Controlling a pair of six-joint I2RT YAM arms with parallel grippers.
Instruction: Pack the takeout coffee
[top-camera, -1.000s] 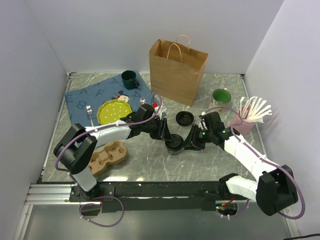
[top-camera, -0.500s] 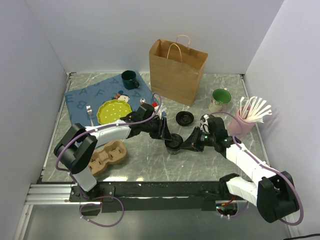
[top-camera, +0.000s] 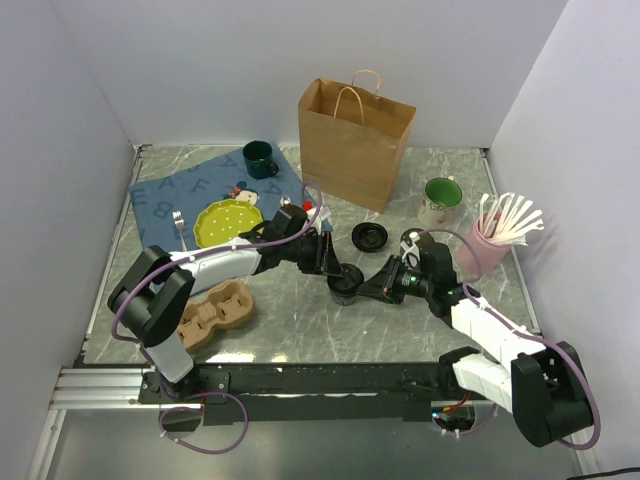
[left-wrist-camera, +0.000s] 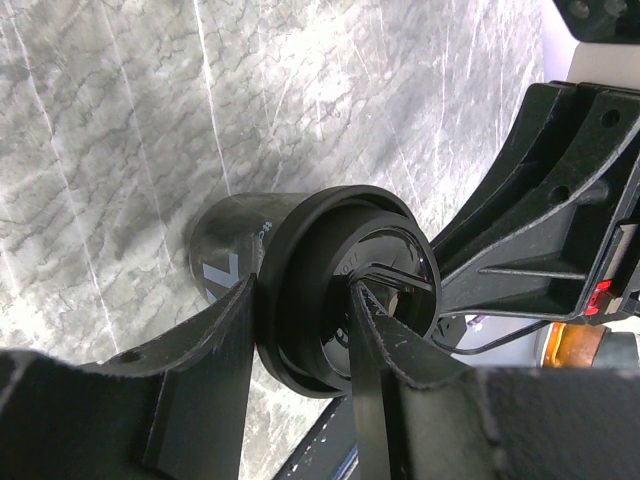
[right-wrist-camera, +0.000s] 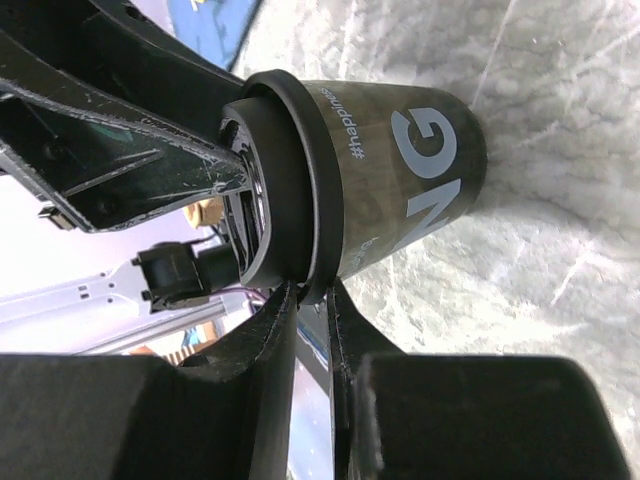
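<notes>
The takeout coffee (top-camera: 346, 284), a short dark cup with white lettering and a black lid (left-wrist-camera: 320, 250), stands mid-table between both arms. From the left, my left gripper (top-camera: 333, 268) straddles the lid's rim. One finger is outside the rim and the other rests in the lid's recess (left-wrist-camera: 303, 290). From the right, my right gripper (top-camera: 366, 288) pinches the edge of the lid between nearly closed fingers (right-wrist-camera: 311, 290). In the right wrist view the cup's body (right-wrist-camera: 410, 190) rests on the marble.
A brown paper bag (top-camera: 355, 140) stands open at the back. A loose black lid (top-camera: 369, 235) lies behind the cup. A white mug (top-camera: 440, 200) and a pink utensil holder (top-camera: 488, 245) are at right. A cardboard carrier (top-camera: 213, 313), plate (top-camera: 229, 222) and dark green mug (top-camera: 259, 158) are at left.
My right gripper's fingers have closed onto the lid's rim and that arm has drawn lower. The cup and my left gripper have shifted slightly away from the near edge.
</notes>
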